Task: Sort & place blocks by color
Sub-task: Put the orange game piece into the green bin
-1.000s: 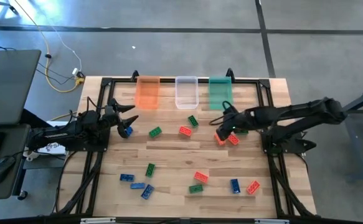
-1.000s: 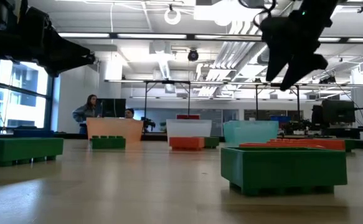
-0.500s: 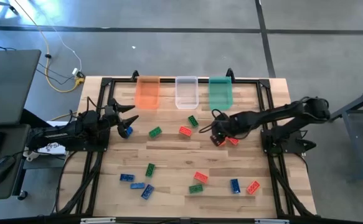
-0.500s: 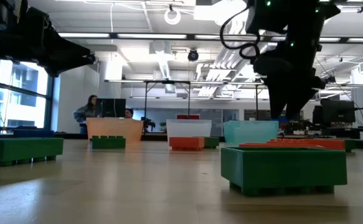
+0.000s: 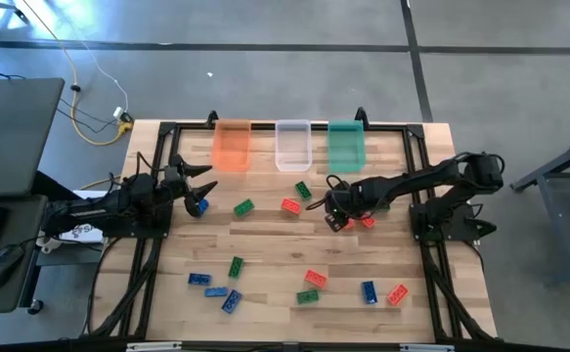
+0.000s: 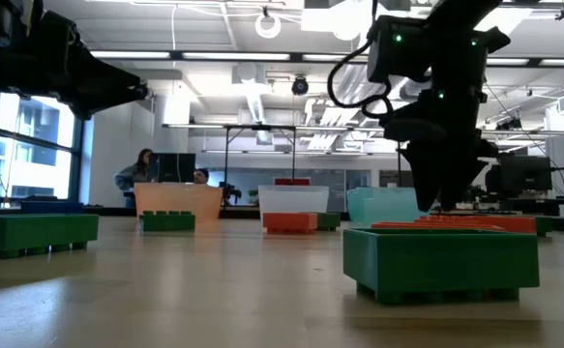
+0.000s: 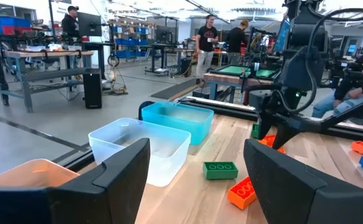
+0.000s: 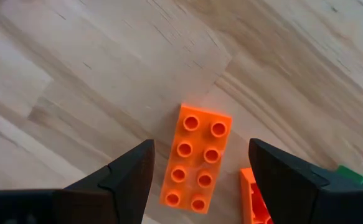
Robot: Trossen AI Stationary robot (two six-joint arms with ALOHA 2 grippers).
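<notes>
Red, green and blue blocks lie scattered flat on the wooden table (image 5: 265, 235). My right gripper (image 5: 335, 217) points down, open, low over a red block (image 8: 198, 165) that lies studs up. Its fingers stand to either side of the block's long sides without touching it. A second red block (image 8: 256, 199) and a green one (image 8: 355, 177) lie close beside it. My left gripper (image 5: 198, 186) waits open and level at the table's left, with nothing between its fingers, and a blue block (image 5: 199, 206) lies just by it.
An orange bin (image 5: 231, 145), a clear bin (image 5: 292, 145) and a green bin (image 5: 346, 145) stand in a row at the far edge. More blocks lie near the front: blue ones (image 5: 216, 291), two reds (image 5: 315, 280), two greens (image 5: 309, 296). People show in the room beyond.
My right gripper has come down toward the table and a little toward its left edge, tipping steeper, and now hangs just above the red block. Its fingers have stayed open. No block has moved.
</notes>
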